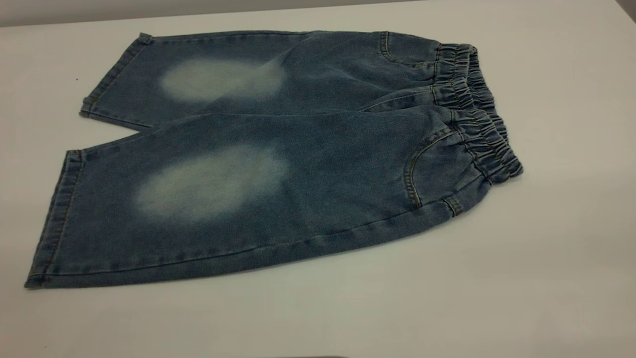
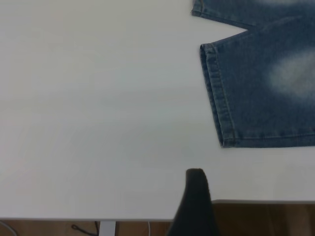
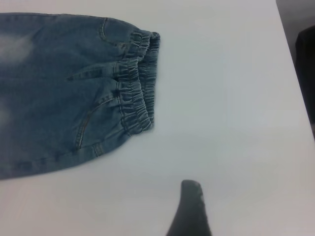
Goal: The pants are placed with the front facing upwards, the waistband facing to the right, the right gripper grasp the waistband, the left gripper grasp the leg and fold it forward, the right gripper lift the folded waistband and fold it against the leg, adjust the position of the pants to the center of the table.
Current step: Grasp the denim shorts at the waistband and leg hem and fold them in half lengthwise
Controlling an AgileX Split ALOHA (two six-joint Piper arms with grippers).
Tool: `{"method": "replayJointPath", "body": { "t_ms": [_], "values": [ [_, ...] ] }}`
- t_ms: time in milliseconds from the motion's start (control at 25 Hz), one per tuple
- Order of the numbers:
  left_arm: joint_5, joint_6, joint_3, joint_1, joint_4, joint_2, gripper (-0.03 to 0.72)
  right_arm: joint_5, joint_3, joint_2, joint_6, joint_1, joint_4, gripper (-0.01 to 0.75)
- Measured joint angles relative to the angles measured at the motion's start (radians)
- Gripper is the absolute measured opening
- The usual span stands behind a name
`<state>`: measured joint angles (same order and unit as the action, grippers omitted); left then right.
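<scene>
The blue denim pants (image 1: 298, 164) lie flat on the white table (image 1: 546, 258), front up, with a pale oval on each leg. The gathered waistband (image 1: 477, 114) points right. The near leg (image 1: 198, 199) and the far leg (image 1: 213, 79) spread to the left. No gripper shows in the exterior view. My left gripper (image 2: 241, 206) hovers off the near leg's cuff (image 2: 216, 93), with one black finger (image 2: 196, 196) in view. My right gripper (image 3: 222, 201) hangs clear of the waistband (image 3: 135, 93), also with one finger (image 3: 191, 206) showing. Bare table lies beside each finger and nothing is held.
The table's edge (image 2: 256, 200) runs close by the left gripper, with brown floor below it. A dark object (image 3: 306, 73) stands past the table's edge beyond the waistband. White tabletop surrounds the pants on all sides.
</scene>
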<state>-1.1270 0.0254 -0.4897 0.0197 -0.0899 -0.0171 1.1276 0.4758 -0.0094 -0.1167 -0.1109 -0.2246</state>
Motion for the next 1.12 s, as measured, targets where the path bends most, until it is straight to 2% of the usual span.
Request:
{"method": "replayJointPath", "body": {
  "t_ms": [120,240,360,600,760,920,1120],
  "values": [
    [0.017,0.020,-0.008,0.000,-0.005,0.018,0.547,-0.015,0.005,0.009,0.022,0.000,0.000,0.502],
    [0.111,0.072,-0.018,0.000,-0.007,0.108,0.547,-0.096,0.037,0.050,0.036,0.000,-0.015,0.502],
    [0.256,0.102,-0.018,0.000,-0.005,0.235,0.547,-0.199,0.068,0.132,0.041,0.000,-0.069,0.502],
    [0.590,0.155,-0.018,0.000,0.040,0.565,0.547,-0.297,0.095,0.431,-0.021,0.000,-0.225,0.502],
    [0.764,0.162,-0.018,0.000,0.119,0.788,0.547,-0.330,0.095,0.657,-0.166,0.000,-0.368,0.502],
    [0.944,0.162,-0.021,0.000,0.131,0.987,0.547,-0.348,0.095,0.859,-0.349,0.000,-0.571,0.502],
    [0.989,0.164,-0.089,0.000,0.131,1.171,0.547,-0.362,0.095,1.063,-0.627,0.000,-0.861,0.502]
  ]
}}
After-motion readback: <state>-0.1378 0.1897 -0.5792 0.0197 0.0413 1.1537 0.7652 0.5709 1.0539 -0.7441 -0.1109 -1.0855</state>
